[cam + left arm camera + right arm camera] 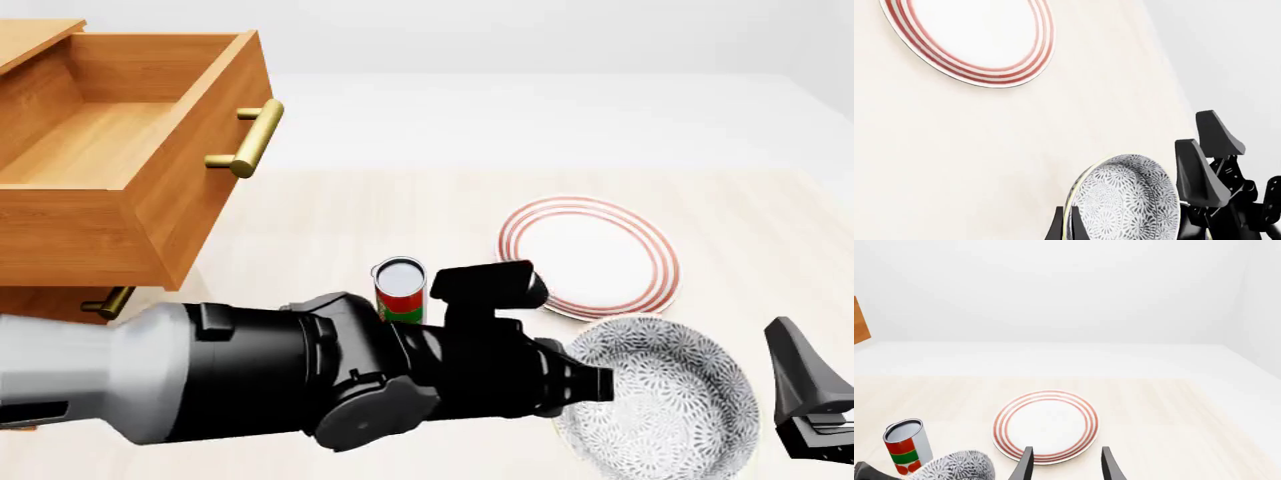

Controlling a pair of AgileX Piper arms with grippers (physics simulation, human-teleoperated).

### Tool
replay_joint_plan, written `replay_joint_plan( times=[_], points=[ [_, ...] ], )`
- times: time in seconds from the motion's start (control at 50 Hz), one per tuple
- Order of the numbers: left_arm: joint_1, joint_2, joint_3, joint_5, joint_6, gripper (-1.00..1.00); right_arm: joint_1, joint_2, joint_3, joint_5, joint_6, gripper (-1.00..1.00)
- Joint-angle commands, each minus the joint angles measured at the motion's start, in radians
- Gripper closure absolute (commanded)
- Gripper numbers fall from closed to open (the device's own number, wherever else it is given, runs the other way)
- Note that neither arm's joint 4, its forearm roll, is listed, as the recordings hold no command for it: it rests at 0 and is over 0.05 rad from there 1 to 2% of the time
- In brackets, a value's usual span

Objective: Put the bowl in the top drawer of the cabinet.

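The bowl (667,400), white with a dark grey leafy pattern, sits at the near right of the table. My left gripper (601,385) is at its left rim. In the left wrist view the bowl (1127,200) fills the space at the fingers, and the left gripper (1067,222) is shut on its rim, one finger on each side. My right gripper (1067,467) is open and holds nothing; it stands just right of the bowl (961,465), apart from it. The cabinet (40,300) is at the far left, its top drawer (200,215) pulled out and open.
A flat white plate with red rings (587,255) lies just beyond the bowl. A red and green can (400,290) stands upright left of the plate, close behind my left arm. The lower drawer's brass handle (107,300) shows under the open drawer.
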Motion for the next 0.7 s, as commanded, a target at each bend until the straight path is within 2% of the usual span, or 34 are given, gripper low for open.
replay_joint_plan(
  times=[0.02, 0.7],
  points=[
    [0.038, -0.052, -0.057, 0.105, 0.0, 1.0, -0.001, -0.002, 0.0, 0.002, 0.0, -1.0],
    [0.119, -0.195, -0.219, 0.334, 0.044, 1.0, -0.001, -0.002, 0.0, 0.002, 0.0, -1.0]
  ],
)
